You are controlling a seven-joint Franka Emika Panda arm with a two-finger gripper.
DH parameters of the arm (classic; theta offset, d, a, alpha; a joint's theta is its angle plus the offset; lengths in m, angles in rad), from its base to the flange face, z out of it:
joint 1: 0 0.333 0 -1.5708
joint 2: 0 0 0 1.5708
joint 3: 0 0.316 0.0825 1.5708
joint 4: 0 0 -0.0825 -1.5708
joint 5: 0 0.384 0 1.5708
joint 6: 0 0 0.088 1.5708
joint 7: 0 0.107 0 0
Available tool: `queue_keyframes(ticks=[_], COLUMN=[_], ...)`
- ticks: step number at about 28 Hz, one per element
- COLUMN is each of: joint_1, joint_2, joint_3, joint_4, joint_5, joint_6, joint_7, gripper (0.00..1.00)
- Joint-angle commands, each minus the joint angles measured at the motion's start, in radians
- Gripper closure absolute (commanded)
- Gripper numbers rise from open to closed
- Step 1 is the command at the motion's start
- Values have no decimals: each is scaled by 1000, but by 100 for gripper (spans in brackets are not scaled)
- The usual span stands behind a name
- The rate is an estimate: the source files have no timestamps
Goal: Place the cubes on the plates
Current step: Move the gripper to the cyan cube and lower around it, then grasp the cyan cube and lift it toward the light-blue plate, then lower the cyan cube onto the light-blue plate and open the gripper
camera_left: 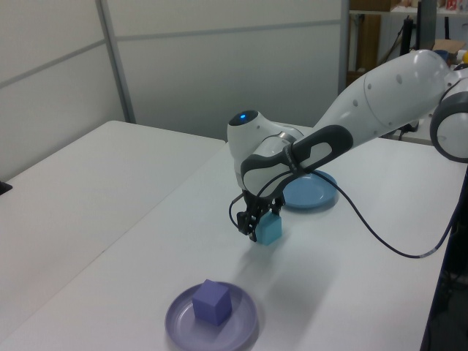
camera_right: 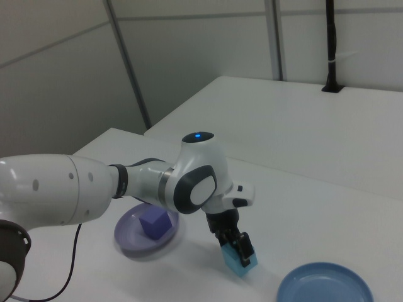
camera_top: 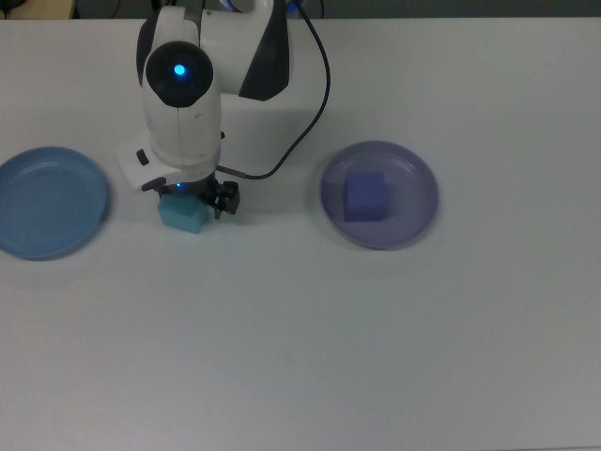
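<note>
Indigo cube (camera_top: 364, 196) sits on lavender plate (camera_top: 413, 222). Claw (camera_top: 192, 199) straddles cyan cube (camera_top: 184, 215); whether it is gripping cannot be told. Next: close if not yet closed, lift, carry to blue plate (camera_top: 47, 202).

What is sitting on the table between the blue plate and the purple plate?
In the top view, the cyan cube lies between the blue plate and the purple plate, with the tool down over it. The rest is bare table.

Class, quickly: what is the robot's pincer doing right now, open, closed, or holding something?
Pincer: lowered around the small light cyan matte cube on the white table, fingers either side; whether it is clamped cannot be told.
</note>
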State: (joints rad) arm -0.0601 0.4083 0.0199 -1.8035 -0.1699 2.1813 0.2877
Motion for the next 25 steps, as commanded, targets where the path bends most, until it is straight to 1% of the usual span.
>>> queue_keyframes(ticks=[1,2,3,4,6,7,10,11,12,16,17,18,21,22,25], joint_1=[-7,-12,-12,-15,-24,-36,-53,-53,-53,-55,-55,-56,-72,-89,-127], joint_2=[-9,-14,-16,-20,-35,-60,-86,-88,-92,-94,-91,-88,-74,-60,-45], joint_3=[-3,-3,-3,-5,-5,-6,-23,-32,-55,-104,-129,-142,-181,-195,-196], joint_4=[-10,-8,-7,-7,-5,-5,-4,-1,1,7,7,9,9,13,29], joint_5=[10,12,12,12,12,12,15,15,15,15,15,15,18,20,21], joint_6=[31,31,31,29,25,20,0,-12,-26,-28,-23,-21,-5,23,49], joint_7=[8,7,5,2,-28,-88,-192,-226,-292,-412,-471,-502,-576,-610,-631], gripper=[71,89,94,95,95,95,95,95,95,94,93,93,92,92,92])
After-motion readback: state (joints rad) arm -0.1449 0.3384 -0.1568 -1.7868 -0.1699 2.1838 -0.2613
